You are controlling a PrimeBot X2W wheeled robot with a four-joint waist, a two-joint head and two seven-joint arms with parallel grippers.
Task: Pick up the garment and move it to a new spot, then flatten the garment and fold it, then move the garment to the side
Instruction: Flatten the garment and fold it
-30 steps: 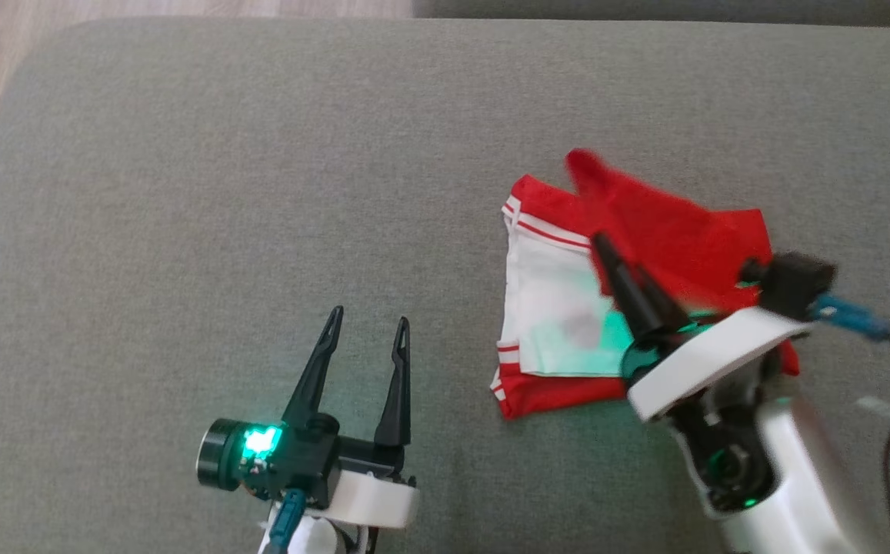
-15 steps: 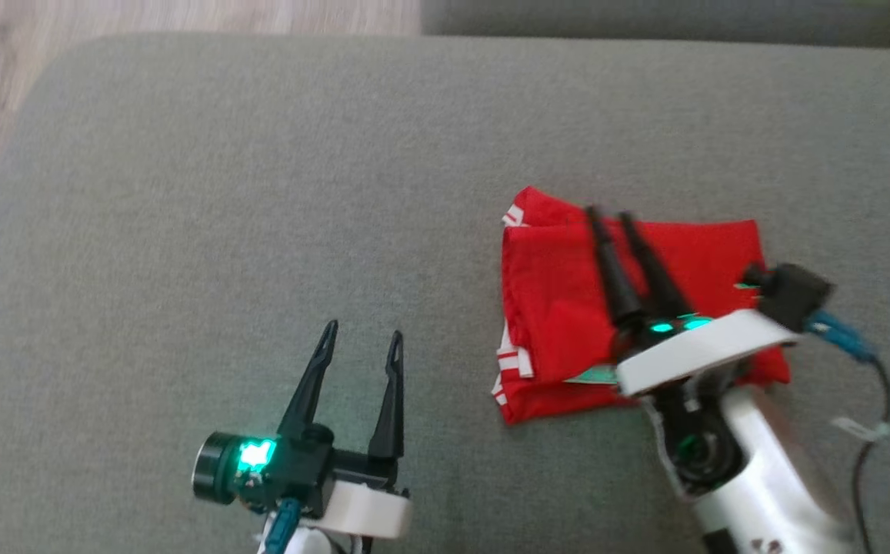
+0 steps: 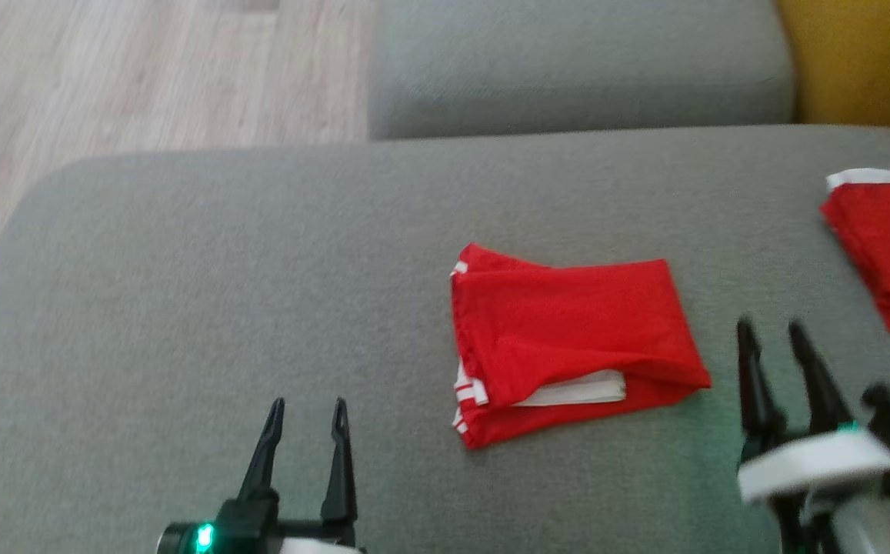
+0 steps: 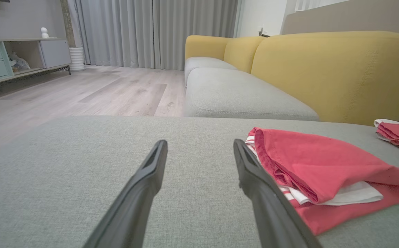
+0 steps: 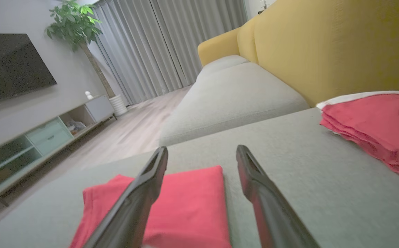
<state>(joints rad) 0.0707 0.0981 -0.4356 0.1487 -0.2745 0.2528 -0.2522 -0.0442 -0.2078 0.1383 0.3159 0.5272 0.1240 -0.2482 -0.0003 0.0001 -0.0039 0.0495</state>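
We see the folded red garment [image 3: 568, 331] lying in the middle of the head view on the grey sofa cushion [image 3: 221, 292]. A white layer and a striped hem show at its lower left edge. Our left gripper [image 3: 308, 404] sits at the bottom of the frame, left of centre. Its jaws are spread wide and empty, apart from the garment. Our right gripper [image 3: 770, 327] stands at the lower right, just beside the garment's right corner with a gap between them, and its jaws are likewise wide and empty. A second red cloth [image 3: 887, 246] lies at the right edge, well apart. Wooden floor [image 3: 106, 77] shows in the upper left, and a yellow backrest [image 3: 868, 61] in the upper right corner.
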